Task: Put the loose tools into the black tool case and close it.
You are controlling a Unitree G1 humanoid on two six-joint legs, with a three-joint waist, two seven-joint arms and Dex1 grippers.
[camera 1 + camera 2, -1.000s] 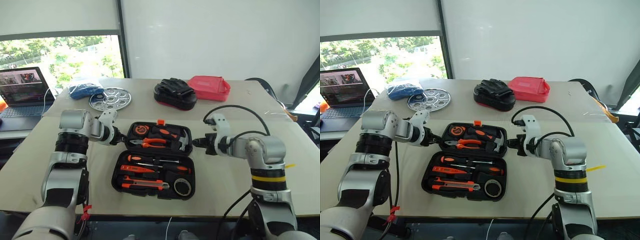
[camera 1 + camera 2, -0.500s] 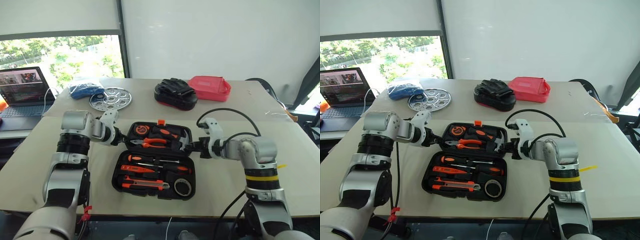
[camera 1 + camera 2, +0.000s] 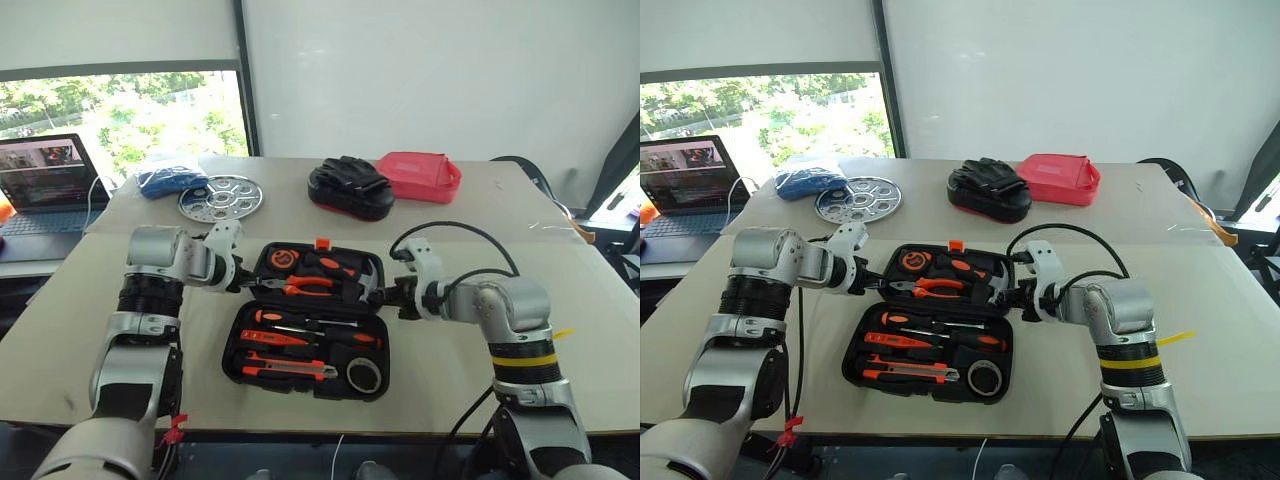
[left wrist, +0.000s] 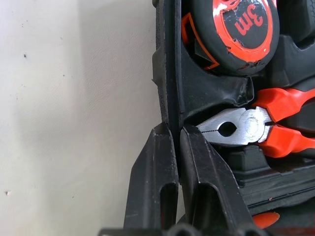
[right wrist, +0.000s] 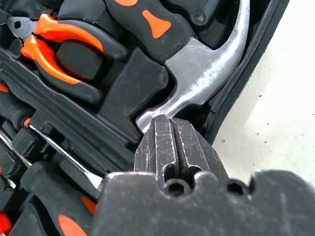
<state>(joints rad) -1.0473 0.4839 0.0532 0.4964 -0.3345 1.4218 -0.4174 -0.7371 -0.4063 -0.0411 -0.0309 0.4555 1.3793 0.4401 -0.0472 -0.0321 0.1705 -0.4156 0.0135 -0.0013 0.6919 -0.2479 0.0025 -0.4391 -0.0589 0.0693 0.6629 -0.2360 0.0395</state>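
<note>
The black tool case (image 3: 233, 342) lies open on the table, its lid half on the far side. Two screwdrivers (image 3: 288, 319), a utility knife (image 3: 290, 370) and a tape roll (image 3: 366, 375) sit in the near half's slots. Pliers (image 4: 275, 132), a hammer (image 5: 206, 73) and a tape measure (image 4: 241, 24) fill the lid half. My left gripper (image 3: 243, 283) is shut on the lid's left rim, one of its fingers (image 4: 155, 182) on each side of the wall. My right gripper (image 3: 378, 292) is shut with nothing between its fingers (image 5: 162, 145), at the lid's right rim by the hammer head.
Behind the case lie a round perforated steel plate (image 3: 221, 196), a heap of black gloves (image 3: 350, 187), a red pouch (image 3: 420, 175) and a blue bundle (image 3: 170, 181). A laptop (image 3: 45, 180) stands at the far left. Bare tabletop flanks the case on both sides.
My left gripper's fingers have closed onto the lid's left rim. My right gripper has edged leftward up to the lid's right rim.
</note>
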